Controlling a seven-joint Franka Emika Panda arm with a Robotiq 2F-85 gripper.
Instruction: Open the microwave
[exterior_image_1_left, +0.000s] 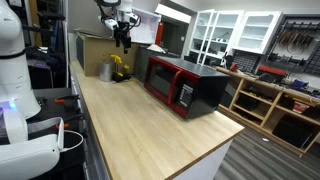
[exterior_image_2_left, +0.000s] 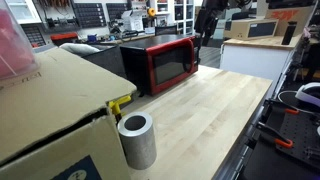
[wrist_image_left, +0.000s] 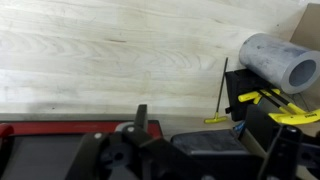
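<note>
**Microwave closed on the counter, gripper hanging well away from it**

In an exterior view the microwave (exterior_image_1_left: 186, 86) sits about midway along the long wooden counter (exterior_image_1_left: 140, 125), toward the right-hand edge in this picture. Its red front faces the bare middle of the wood and its dark glass door lies flat against the body. The gripper (exterior_image_1_left: 122, 40) hangs in the air over the far end of the counter, pointing down and well apart from the microwave. It is too small here to tell whether its fingers are spread or closed. Below it stand a cardboard box (exterior_image_1_left: 92, 50), a grey cylinder (exterior_image_1_left: 105, 70) and a yellow tool (exterior_image_1_left: 121, 68).

In an exterior view from the opposite end, the cardboard box (exterior_image_2_left: 45, 120) fills the foreground. The grey cylinder (exterior_image_2_left: 137, 140) stands upright just beside its corner, and the yellow tool (exterior_image_2_left: 120, 103) pokes out behind it. Beyond them is the microwave (exterior_image_2_left: 160, 60) with its door shut. The gripper (exterior_image_2_left: 206, 30) is a dark shape high above, near the microwave's right end in the picture and not touching it.

The wrist view looks down on bare counter (wrist_image_left: 120, 50). The hollow grey cylinder (wrist_image_left: 278, 60) is at the upper right, with the yellow tool (wrist_image_left: 268, 100) just below it. Dark parts of the gripper fill the bottom edge, with a red strip at lower left that I cannot place. How the fingers stand is unclear here too.
</note>
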